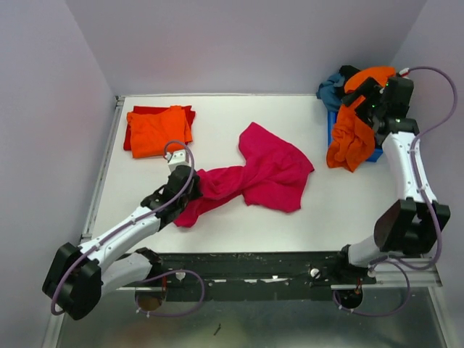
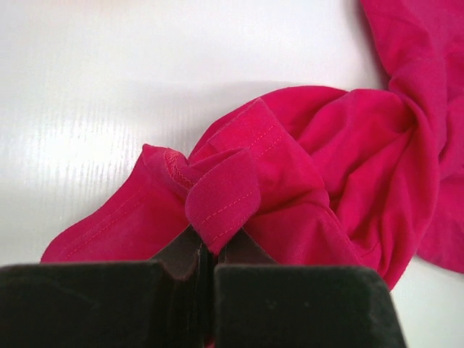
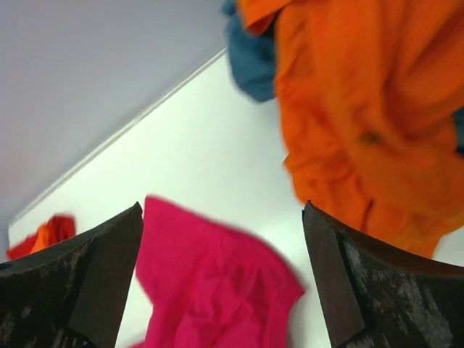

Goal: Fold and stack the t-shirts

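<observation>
- The left gripper (image 1: pixel 179 185) was closed on the magenta-pink t-shirt (image 1: pixel 272 170). In the left wrist view the jaws met with almost no gap around a stitched hem fold of that shirt (image 2: pixel 326 167), the gripper (image 2: pixel 209 254) just above the white table (image 1: pixel 217 116).
- The shirt lay crumpled near the middle of the table. Its long axis ran from the pinched end at the near left up to a broad, bunched mass at the far right.
- So the loose bulk lay away from the left jaws, to their right and farther out — the one relation we judged the next move to turn on.
- The right gripper (image 3: pixel 222 210) stood wide open with nothing between its fingers. It hovered at the far right by the orange t-shirt (image 1: pixel 348 141) draped over the blue bin (image 1: pixel 375 154), with a teal-blue t-shirt (image 1: pixel 330 90) behind it.
- That arm was well apart from the magenta cloth, yet nearer its free right edge than the left arm was. We judged it the one to take the other end so the shirt could be spread flat.
- A folded orange t-shirt (image 1: pixel 158 129) rested on a red t-shirt (image 1: pixel 127 138) at the far left — the stack already begun.
- We judged the twist in the cloth a risk: pulling one end alone would drag it without spreading it.
</observation>
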Controlling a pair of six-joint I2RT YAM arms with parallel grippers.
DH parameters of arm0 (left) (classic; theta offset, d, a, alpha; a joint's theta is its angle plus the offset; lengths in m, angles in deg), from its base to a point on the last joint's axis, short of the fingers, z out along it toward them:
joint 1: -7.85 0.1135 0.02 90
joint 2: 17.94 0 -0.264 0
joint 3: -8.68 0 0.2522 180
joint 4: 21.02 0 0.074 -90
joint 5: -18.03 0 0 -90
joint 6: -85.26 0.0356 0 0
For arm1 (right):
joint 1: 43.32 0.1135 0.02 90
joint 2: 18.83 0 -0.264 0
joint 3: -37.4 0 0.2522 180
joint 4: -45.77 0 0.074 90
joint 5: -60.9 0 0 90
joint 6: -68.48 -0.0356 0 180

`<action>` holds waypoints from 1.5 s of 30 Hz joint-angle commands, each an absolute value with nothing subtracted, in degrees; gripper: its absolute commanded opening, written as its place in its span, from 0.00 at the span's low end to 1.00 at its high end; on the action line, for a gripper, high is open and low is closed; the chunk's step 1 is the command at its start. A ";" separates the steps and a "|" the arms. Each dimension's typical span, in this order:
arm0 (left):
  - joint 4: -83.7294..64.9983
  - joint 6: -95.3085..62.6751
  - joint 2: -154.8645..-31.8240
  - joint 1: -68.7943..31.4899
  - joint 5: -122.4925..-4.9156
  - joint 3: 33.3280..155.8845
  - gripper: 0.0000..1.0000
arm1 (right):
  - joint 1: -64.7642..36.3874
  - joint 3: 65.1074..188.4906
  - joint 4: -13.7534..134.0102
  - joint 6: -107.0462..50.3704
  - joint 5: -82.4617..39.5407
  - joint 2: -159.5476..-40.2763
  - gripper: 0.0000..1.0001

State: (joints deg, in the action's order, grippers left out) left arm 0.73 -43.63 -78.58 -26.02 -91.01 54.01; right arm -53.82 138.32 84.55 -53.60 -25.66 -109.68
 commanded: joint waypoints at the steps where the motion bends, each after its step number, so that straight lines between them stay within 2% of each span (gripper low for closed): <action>1: 7.41 -47.97 -73.49 -25.90 -95.17 55.40 0.00 | -46.67 125.46 78.70 -50.35 -23.65 -99.97 0.96; 8: 9.52 -49.12 -71.90 -25.81 -93.06 56.10 0.00 | -36.82 108.93 77.38 -51.40 -23.21 -94.77 0.87; 14: 10.05 -49.30 -71.64 -25.81 -93.41 56.01 0.00 | -34.44 99.08 77.99 -52.28 -23.65 -93.98 0.76; 19: 10.14 -49.21 -71.99 -25.81 -93.85 56.45 0.00 | -34.18 95.90 75.19 -52.55 -21.82 -96.87 0.63; 25: 9.97 -49.03 -72.43 -25.81 -93.23 56.54 0.00 | -33.39 96.34 72.28 -52.55 -18.47 -102.41 0.61; 28: 10.05 -49.03 -72.52 -25.81 -93.50 56.45 0.00 | -33.38 97.83 72.28 -52.37 -18.29 -105.22 0.59; 29: 10.23 -49.12 -72.52 -25.73 -93.32 56.45 0.00 | -33.38 98.53 72.45 -52.29 -18.38 -106.27 0.49; 31: 10.32 -49.30 -72.87 -25.81 -92.80 56.36 0.00 | -33.38 99.50 72.98 -52.55 -19.78 -106.90 0.18; 32: 10.58 -49.91 -72.96 -25.81 -92.36 56.28 0.00 | -33.38 100.46 73.68 -52.64 -21.00 -106.81 0.07; 33: 10.67 -50.70 -73.13 -25.81 -91.57 55.84 0.00 | -33.38 101.95 74.81 -52.29 -22.67 -106.55 0.01; 39: 12.51 -56.84 -70.07 -25.99 -82.36 52.59 0.00 | -33.99 116.44 83.87 -49.74 -31.99 -108.82 0.01; 45: 16.38 -61.94 -67.07 -32.21 -76.54 50.57 0.00 | -37.60 137.44 89.49 -48.16 -30.86 -118.56 0.01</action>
